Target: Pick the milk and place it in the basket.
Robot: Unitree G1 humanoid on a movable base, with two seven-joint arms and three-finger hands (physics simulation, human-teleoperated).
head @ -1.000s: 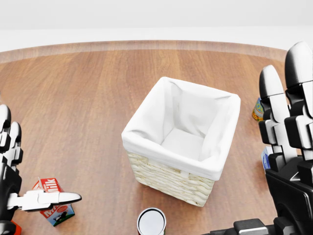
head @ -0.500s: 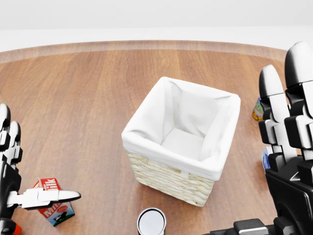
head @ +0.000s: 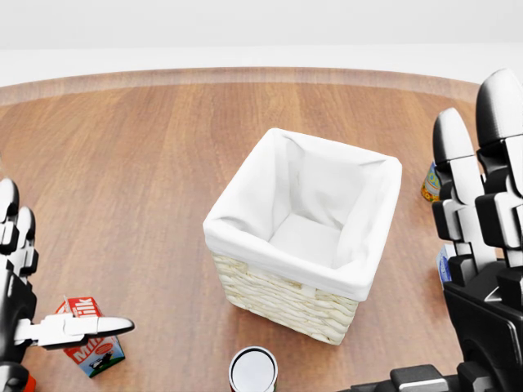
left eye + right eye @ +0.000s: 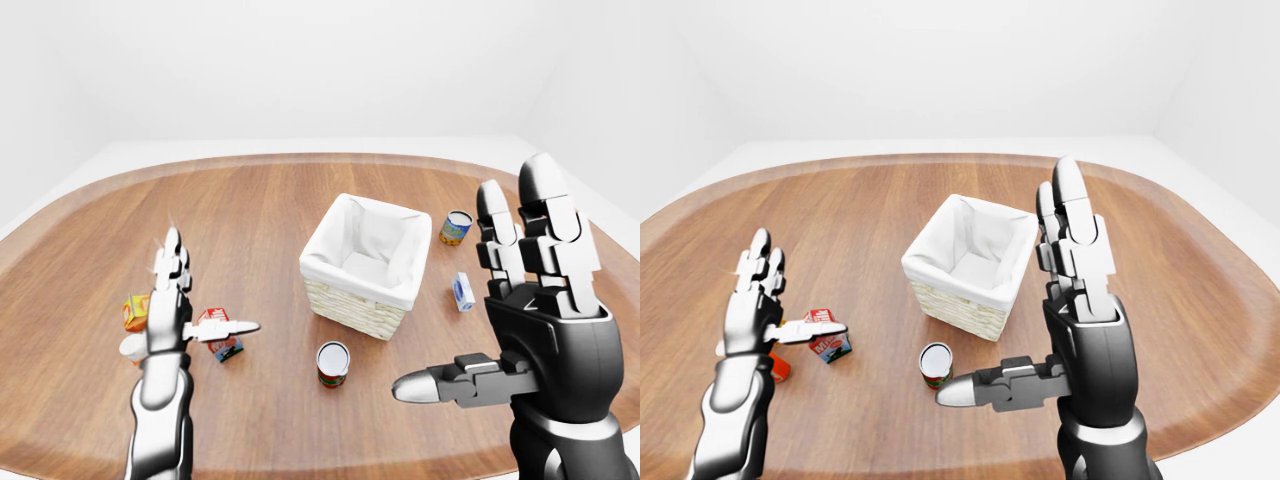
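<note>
Now the milk (image 4: 221, 333) is standing on the worktop (image 4: 250, 210), well left of the basket (image 4: 366, 263) in the left-eye view and nearer that view's bottom. The left robot hand (image 4: 172, 300) is hovering just beside it, released, with its fingers (image 4: 170, 262) pointing up and its thumb reaching across the carton's top; nothing is closing on the carton yet. To grasp well, I judge the hand should be dropping lower and turning so that thumb and fingers are facing each other across the carton's flat sides, gripping below the gabled top, then lifting clear of the basket's cloth rim before crossing over.

The right robot hand (image 4: 1060, 330) is standing released and holding nothing, raised well apart from everything.

The left-eye view is showing the whole spread: an orange box (image 4: 134, 311) just left of the left hand, a can (image 4: 333, 362) below the basket, a blue carton (image 4: 462, 291) and a second can (image 4: 456, 227) to its right. The head view is cropping some of that away, but is giving the closest look down into the basket, which is holding only its white lining, and at the carton's printed label (image 3: 80, 309).
</note>
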